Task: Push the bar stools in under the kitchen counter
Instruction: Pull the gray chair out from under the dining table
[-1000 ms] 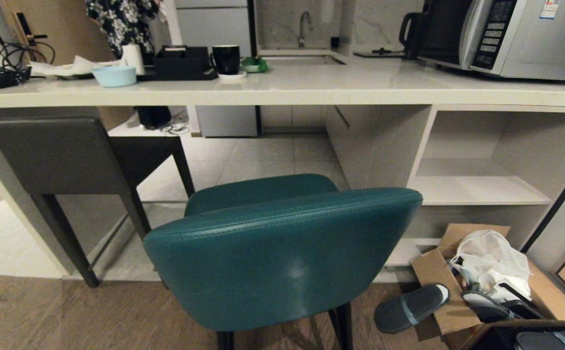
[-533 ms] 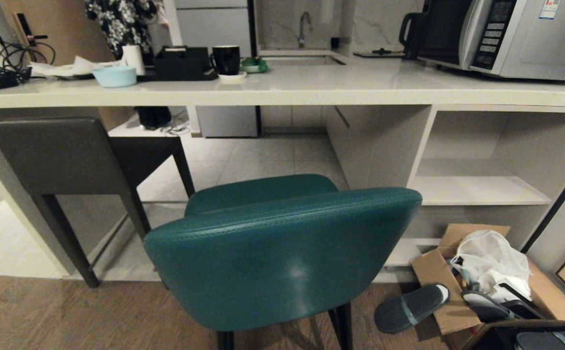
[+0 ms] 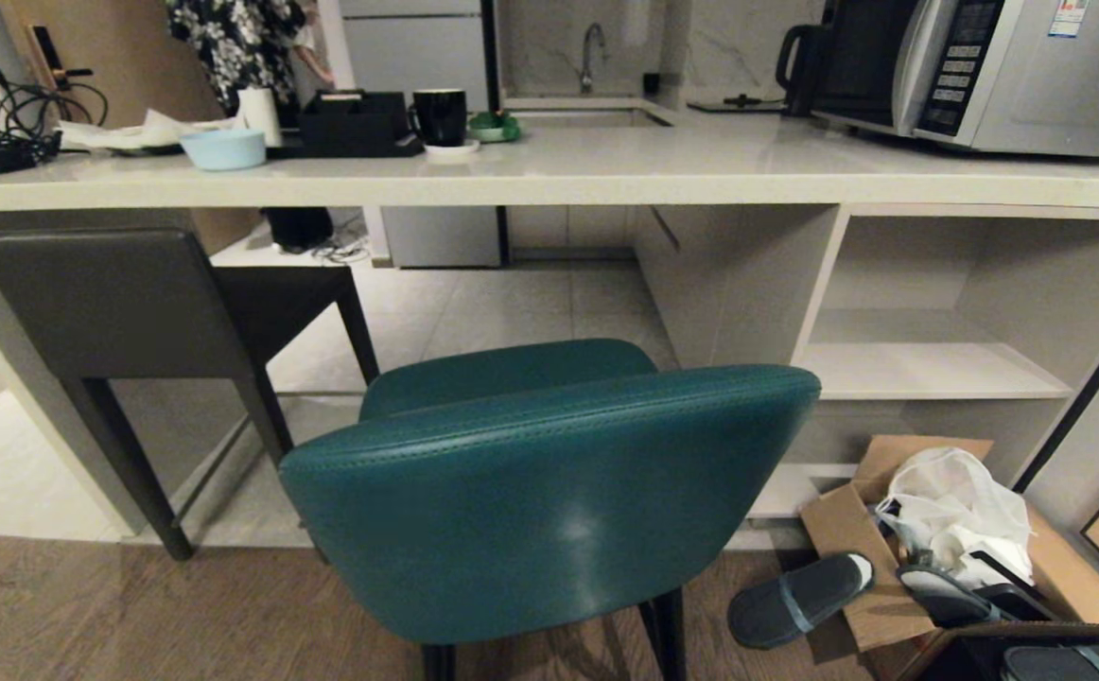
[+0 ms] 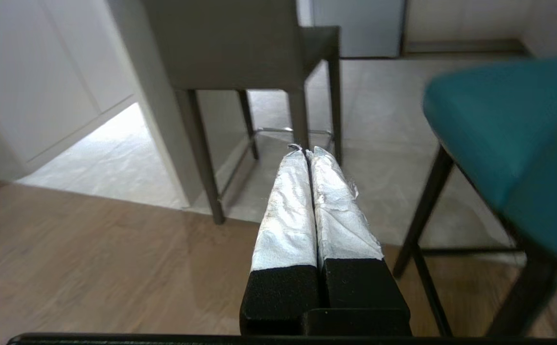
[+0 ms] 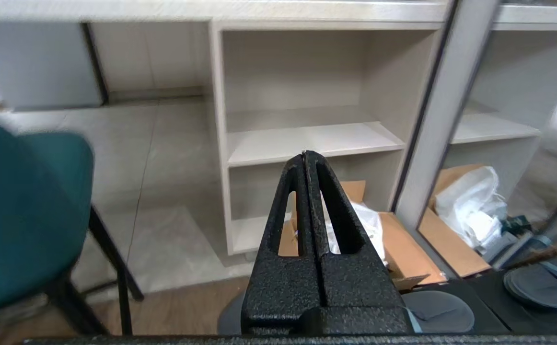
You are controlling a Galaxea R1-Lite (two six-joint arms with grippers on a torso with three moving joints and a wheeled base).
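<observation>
We find the task part done. The dark grey-brown stool (image 3: 133,312) stands at the left end of the kitchen counter (image 3: 549,175), its seat under the slab and its square backrest just outside the edge; we judge it in or very nearly in. The teal stool (image 3: 549,492) stands out on the wood floor, well clear of the counter, its seat short of the tiled area below the slab. This one is left to push.

Condition of the teal stool: curved leather backrest with stitched seam along the top, smooth and unmarked as far as we see, on thin black legs. It faces the open bay between the grey stool and the white shelves (image 3: 928,369). A cardboard box (image 3: 890,567) with a plastic bag and a slipper (image 3: 800,598) lie on the floor just beside its right legs; we judge these no obstacle to a straight push.

Neither arm shows in the head view. The left gripper (image 4: 306,152) has its taped fingers pressed together, holding nothing, low and left of the teal stool. The right gripper (image 5: 306,154) is likewise closed and empty, to the stool's right, pointing at the shelves.
</observation>
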